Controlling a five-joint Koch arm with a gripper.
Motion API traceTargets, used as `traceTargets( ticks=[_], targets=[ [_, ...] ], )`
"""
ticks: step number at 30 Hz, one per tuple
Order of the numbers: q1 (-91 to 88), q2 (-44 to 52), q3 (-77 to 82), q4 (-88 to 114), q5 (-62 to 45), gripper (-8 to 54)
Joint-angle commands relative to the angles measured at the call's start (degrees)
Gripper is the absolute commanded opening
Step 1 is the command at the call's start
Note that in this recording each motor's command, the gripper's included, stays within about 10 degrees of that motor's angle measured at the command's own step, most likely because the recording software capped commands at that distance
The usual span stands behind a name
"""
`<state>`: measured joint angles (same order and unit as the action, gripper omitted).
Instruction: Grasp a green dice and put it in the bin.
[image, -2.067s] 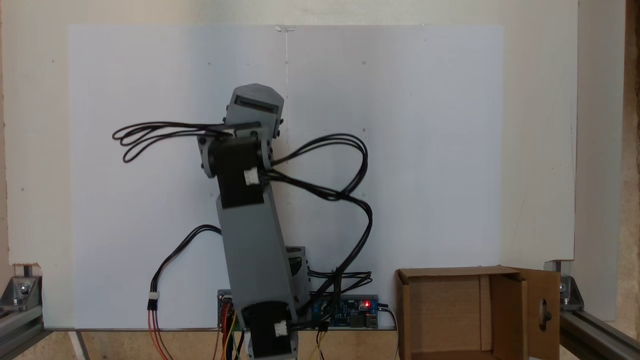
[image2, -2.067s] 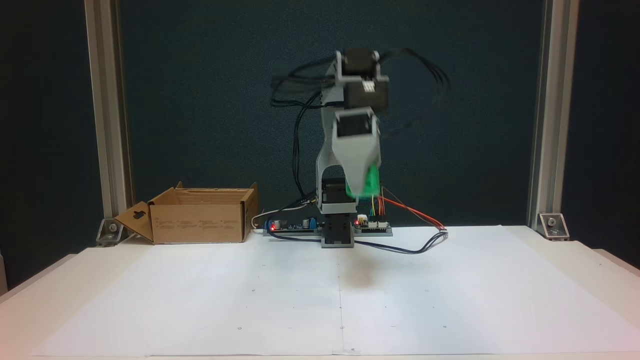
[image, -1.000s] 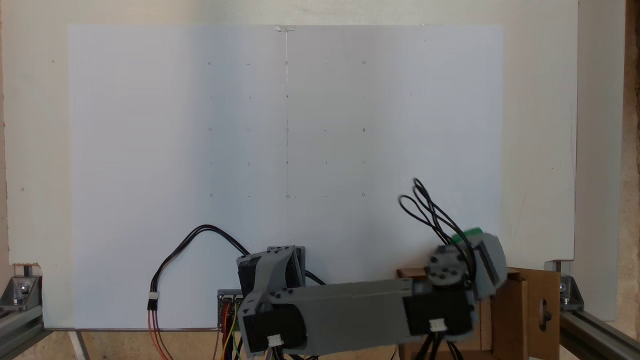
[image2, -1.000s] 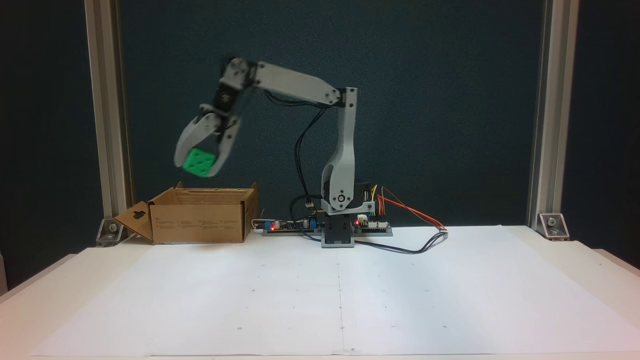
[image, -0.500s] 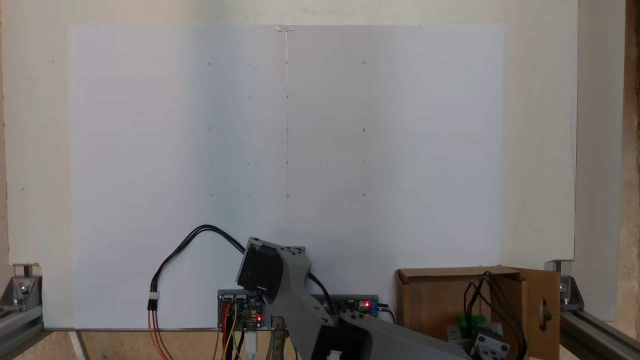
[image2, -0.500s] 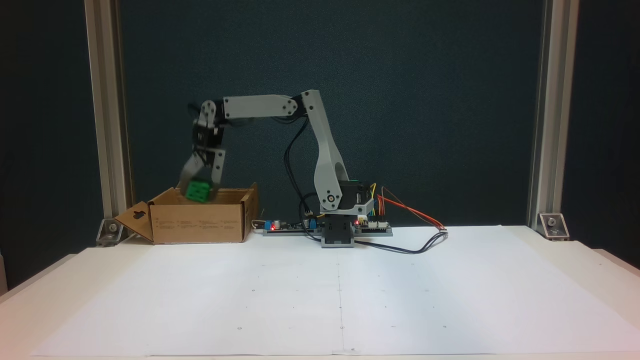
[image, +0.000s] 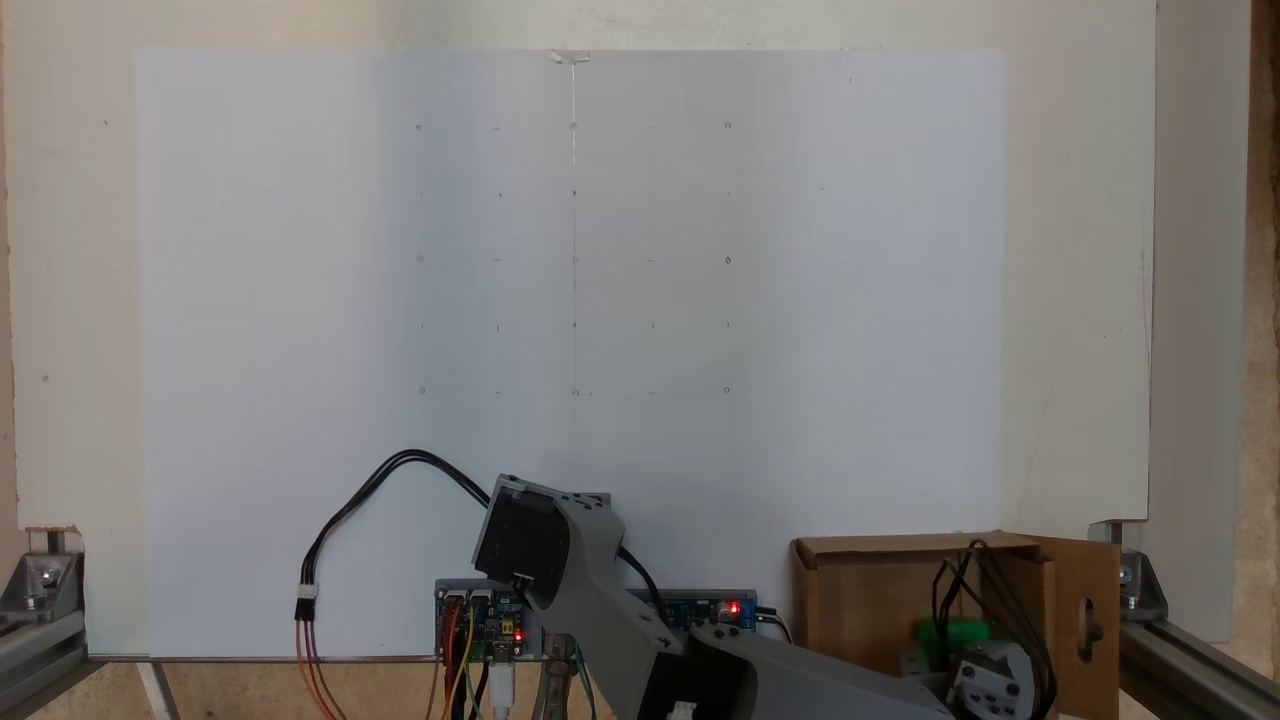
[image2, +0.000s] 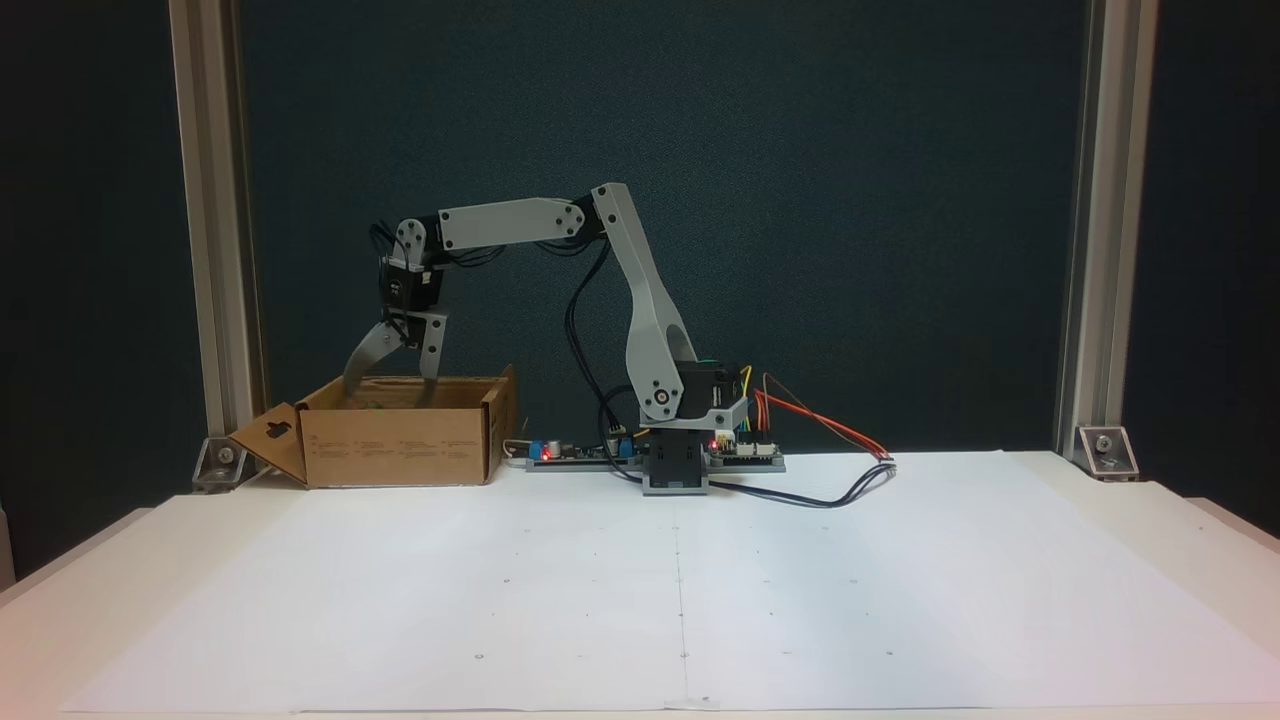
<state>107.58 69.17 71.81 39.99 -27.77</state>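
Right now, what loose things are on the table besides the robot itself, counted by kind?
Green dice: 1, lying inside the box
Cardboard boxes: 1
Total: 2

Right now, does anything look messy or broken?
Nothing stands out. The green dice lies inside the bin, the gripper hangs open over it, and the bin sits upright with one flap folded outward.
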Motion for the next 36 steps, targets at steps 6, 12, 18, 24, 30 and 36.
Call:
traceTargets(
  ticks=[6,12,18,24,30,36],
  targets=[
    [-6.86,10.02,-6.86,-12.39,15.71,38.4],
    [-23.64,20.74,-8.53,-12.39,28.21,38.6],
    [-47.62,25.14,-8.53,-12.3,28.12,44.2],
    [-71.1,27.77,-6.86,-12.22,28.12,44.4],
    [-92.02,34.63,5.89,-12.39,28.04,44.4],
    [-103.18,44.38,23.64,-17.4,28.04,44.4]
  ],
)
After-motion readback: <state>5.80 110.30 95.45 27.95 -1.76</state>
